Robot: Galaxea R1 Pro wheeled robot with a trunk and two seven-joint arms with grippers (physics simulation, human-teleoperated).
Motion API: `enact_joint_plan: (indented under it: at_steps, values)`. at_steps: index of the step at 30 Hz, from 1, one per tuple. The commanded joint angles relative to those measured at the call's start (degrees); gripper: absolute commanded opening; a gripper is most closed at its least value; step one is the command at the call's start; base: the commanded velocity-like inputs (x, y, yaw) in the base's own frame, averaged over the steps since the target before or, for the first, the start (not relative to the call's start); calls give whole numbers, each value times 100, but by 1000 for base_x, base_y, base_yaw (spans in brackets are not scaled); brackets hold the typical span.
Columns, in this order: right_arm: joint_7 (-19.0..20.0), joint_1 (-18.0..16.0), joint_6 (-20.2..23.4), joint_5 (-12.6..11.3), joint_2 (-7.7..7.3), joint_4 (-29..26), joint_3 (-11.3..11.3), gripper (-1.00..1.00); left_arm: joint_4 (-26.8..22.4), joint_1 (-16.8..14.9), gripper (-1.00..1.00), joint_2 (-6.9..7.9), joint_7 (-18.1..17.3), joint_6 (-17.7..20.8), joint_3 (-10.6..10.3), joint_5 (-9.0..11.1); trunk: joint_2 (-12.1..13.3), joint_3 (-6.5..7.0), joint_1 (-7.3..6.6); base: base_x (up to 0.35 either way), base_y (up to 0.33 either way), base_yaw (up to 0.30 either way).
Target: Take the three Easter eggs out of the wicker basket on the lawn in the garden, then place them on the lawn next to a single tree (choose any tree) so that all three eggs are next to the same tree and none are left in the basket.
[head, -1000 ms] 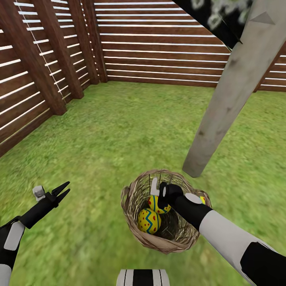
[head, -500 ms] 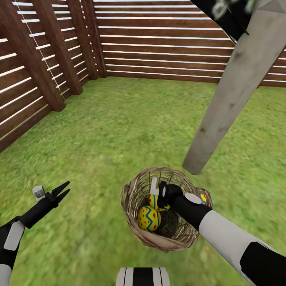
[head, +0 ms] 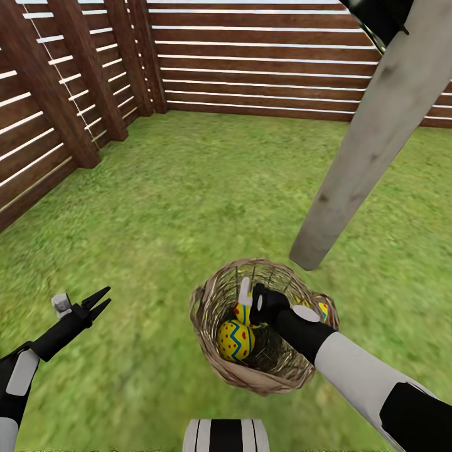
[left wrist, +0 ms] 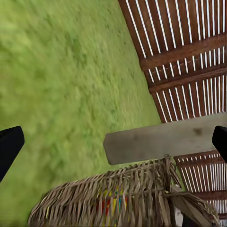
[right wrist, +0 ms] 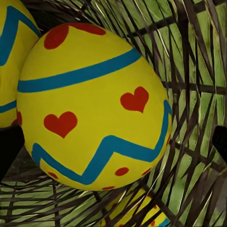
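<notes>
The wicker basket [head: 210, 304] stands on the lawn [head: 188, 201] close to the foot of the tree [head: 358, 157]. Three Easter eggs lie in it: one at the front [head: 236, 340], one under my right gripper [head: 240, 312], and one [head: 322, 309] peeking out behind my right forearm. My right gripper [head: 250, 314] reaches down into the basket, open. In the right wrist view an egg [right wrist: 94, 104] lies between its fingertips [right wrist: 9, 149], with the other eggs beside it [right wrist: 9, 47] and below it [right wrist: 137, 215]. My left gripper [head: 105, 296] hovers open over grass, left of the basket [left wrist: 118, 198].
A brown slatted wooden fence [head: 251, 63] closes the lawn at the back and along the left side [head: 37, 138]. Open grass lies between the basket and the fence. My own base [head: 226, 436] shows at the bottom edge.
The whole picture has shifted a little, so the camera has moved. Both arms and the eggs keep nearly the same places relative to the basket.
</notes>
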Motion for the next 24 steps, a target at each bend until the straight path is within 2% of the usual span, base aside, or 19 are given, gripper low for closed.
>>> enact_joint_plan:
  at_steps: [1,8,24]
  values:
    - [26,-5,14,61,-4,-13,18,100,-4,-3,100,1,-4,46,4,22,-2,-5,-1,0,0,0]
    - [6,-5,10,59,-3,-13,18,100,-1,-3,100,0,-9,46,4,22,-5,-49,4,0,0,0]
    - [6,-5,-26,26,-3,0,18,100,-5,-3,100,0,-16,44,4,22,-19,-293,32,0,0,0]
